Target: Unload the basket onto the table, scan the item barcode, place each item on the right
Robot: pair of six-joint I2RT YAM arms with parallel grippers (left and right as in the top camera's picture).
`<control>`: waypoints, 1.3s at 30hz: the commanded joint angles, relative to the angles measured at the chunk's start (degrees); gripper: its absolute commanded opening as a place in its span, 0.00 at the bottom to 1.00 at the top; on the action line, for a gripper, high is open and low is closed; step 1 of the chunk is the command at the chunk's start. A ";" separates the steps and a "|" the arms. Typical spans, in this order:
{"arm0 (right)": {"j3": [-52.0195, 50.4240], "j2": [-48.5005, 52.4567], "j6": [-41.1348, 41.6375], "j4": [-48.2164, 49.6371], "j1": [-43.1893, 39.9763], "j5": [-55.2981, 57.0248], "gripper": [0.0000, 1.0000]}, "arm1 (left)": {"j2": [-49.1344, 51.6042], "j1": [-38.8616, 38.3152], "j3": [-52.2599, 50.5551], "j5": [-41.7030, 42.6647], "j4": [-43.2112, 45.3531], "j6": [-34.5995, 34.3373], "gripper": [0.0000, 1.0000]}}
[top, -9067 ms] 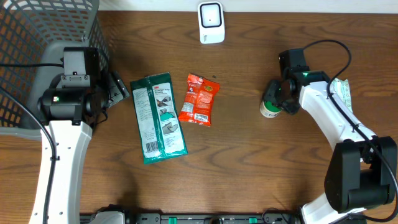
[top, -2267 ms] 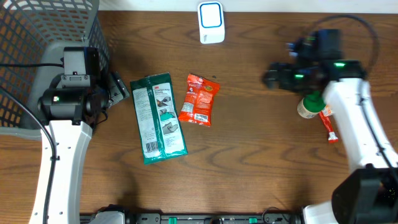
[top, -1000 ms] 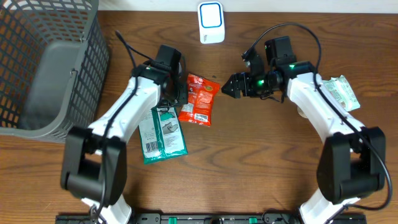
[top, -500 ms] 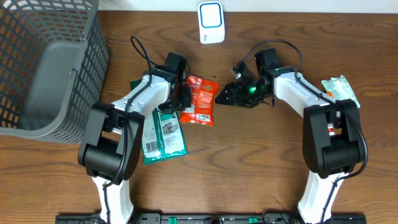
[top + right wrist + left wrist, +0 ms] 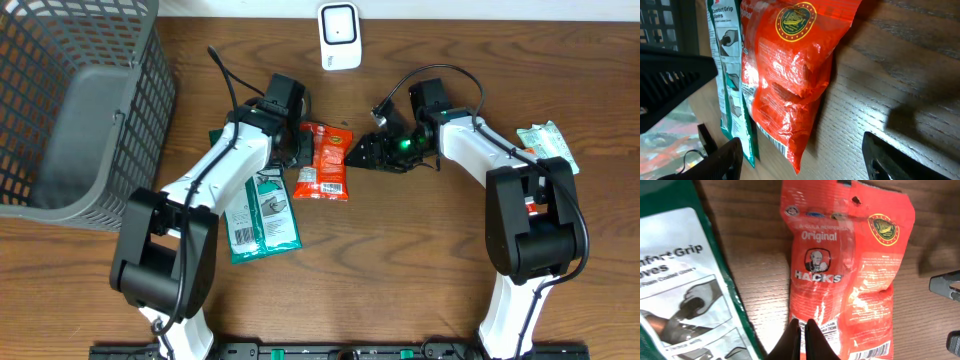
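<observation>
Basket (image 5: pixel 70 100) fills upper left of overhead frame, dark mesh w/ grey floor, on wood table (image 5: pixel 420 270). Right of it, green pack (image 5: pixel 262 215) lies flat, long axis running top to bottom, left arm crossing over its upper half; in left wrist view its white label w/ "Grip" text takes up left side. Left gripper (image 5: pixel 300 152) sits just left of centre, betw. green pack and red bag (image 5: pixel 325 160). It's clenched: in left wrist view the fingers (image 5: pixel 796 339) are pressed together at bottom centre, tips over bag's lower part; no fold of bag seen betw. them, so can't tell if they pinch it or just touch. Red bag, the task item, lies flat at centre of overhead frame, just right of green pack, printed face up ("Original", "HACKS"), round gold logo at upper right in left wrist view, barcode strip (image 5: pixel 872 354) at its lower end, partly cut off by frame edge. Scanner (image 5: pixel 339 35), white, stands at top centre, well apart from bag. Right gripper (image 5: pixel 352 155) is just right of bag, pointing left at it, released: right wrist view shows its fingers (image 5: pixel 725 155) spread wide at bottom corners, grasping nothing, bag edge lying near the left one. Far right, small green-white pack (image 5: pixel 545 145) lies by right arm.
</observation>
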 commanded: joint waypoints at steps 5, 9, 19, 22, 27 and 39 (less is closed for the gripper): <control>-0.35 0.48 -1.09 0.35 -0.24 1.20 0.73 | 7.54 -1.97 0.24 -0.70 0.13 -1.51 0.08; -0.35 0.59 -1.09 0.42 -0.22 1.90 0.72 | 10.16 -2.10 0.24 -0.72 0.22 -1.49 0.08; -8.37 0.61 7.85 18.18 3.56 1.86 0.68 | 10.36 -2.10 0.20 -5.07 -1.77 -1.46 0.08; -10.73 0.61 9.35 24.22 4.98 1.88 0.66 | 10.45 -2.10 -0.83 -5.11 -1.92 -1.46 0.08; -12.22 0.61 11.28 26.67 6.60 4.96 0.65 | 11.06 -2.10 -4.24 -5.11 0.74 -1.46 0.08; -12.66 0.61 11.43 27.74 9.97 12.28 0.60 | 11.06 -2.40 -5.11 -5.07 1.16 -1.40 0.08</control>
